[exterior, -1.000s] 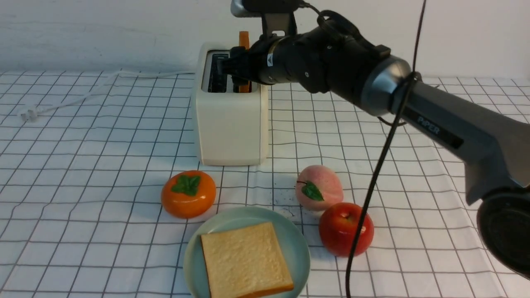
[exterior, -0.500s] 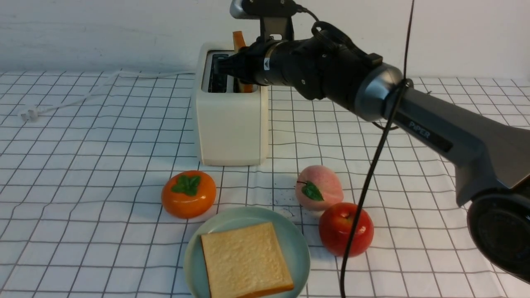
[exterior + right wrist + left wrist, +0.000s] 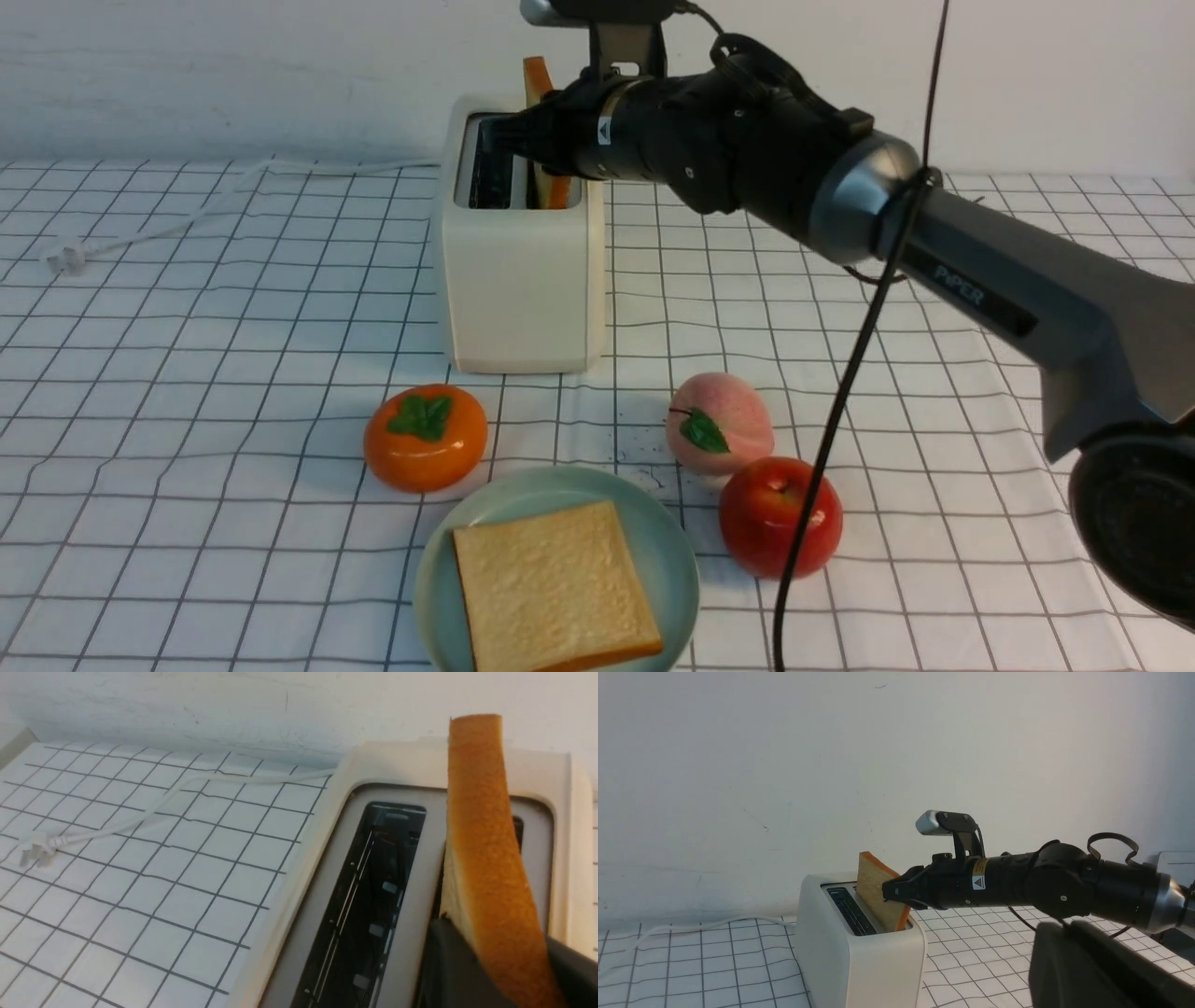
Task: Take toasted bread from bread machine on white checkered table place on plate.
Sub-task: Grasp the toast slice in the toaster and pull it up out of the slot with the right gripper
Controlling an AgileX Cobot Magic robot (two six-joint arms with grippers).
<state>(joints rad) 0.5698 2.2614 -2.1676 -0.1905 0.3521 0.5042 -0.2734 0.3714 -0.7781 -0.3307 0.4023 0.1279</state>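
Risen and tipped since a second ago, one toasted bread slice (image 3: 536, 77) pokes from the bread machine (image 3: 518, 280), top leaning to my left, with my right claw (image 3: 527, 140) pinching it. The other slice (image 3: 555, 588) lies flat on the plate (image 3: 677, 551). Left wrist view: the held slice stands edge-up, and my left claw (image 3: 1069, 952) is pressed together. Right wrist view: its crust runs upward between my fingers (image 3: 448, 966).

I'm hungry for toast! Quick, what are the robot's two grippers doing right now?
Left gripper: closed.
Right gripper: closed on the toasted bread in the bread machine.
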